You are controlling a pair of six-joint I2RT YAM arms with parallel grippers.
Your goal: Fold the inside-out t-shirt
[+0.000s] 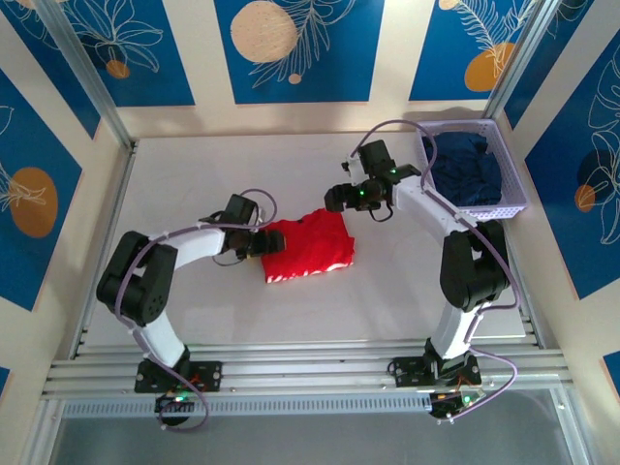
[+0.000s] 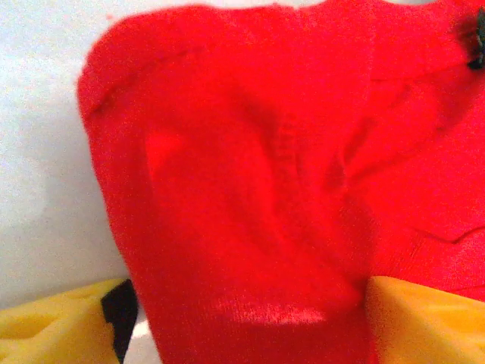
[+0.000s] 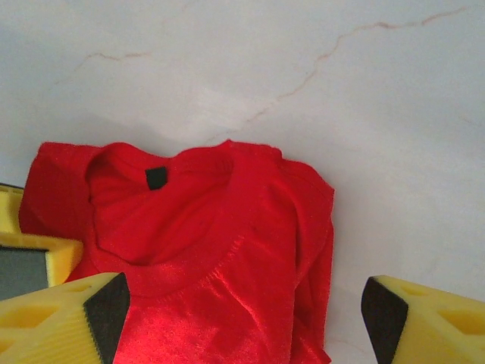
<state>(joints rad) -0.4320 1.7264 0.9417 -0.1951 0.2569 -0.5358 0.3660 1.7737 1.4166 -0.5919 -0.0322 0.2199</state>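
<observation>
Folded red shirt (image 1: 308,246) on bench (image 1: 194,174); left fingers (image 2: 53,326) and right fingers (image 3: 432,318) open; right wrist view shows its black neck label (image 3: 156,177).

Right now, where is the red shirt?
In the top view the shirt lies folded near the middle of the table, with the left tool at its left edge and the right tool just beyond its far right corner.

White table (image 1: 194,184) — at its far-right corner, a pale lavender basket (image 1: 513,170) holding a dark navy garment (image 1: 467,172); blue leaf-patterned wall panels (image 1: 291,48) behind — aluminium rails (image 1: 310,366) along near edge.
</observation>
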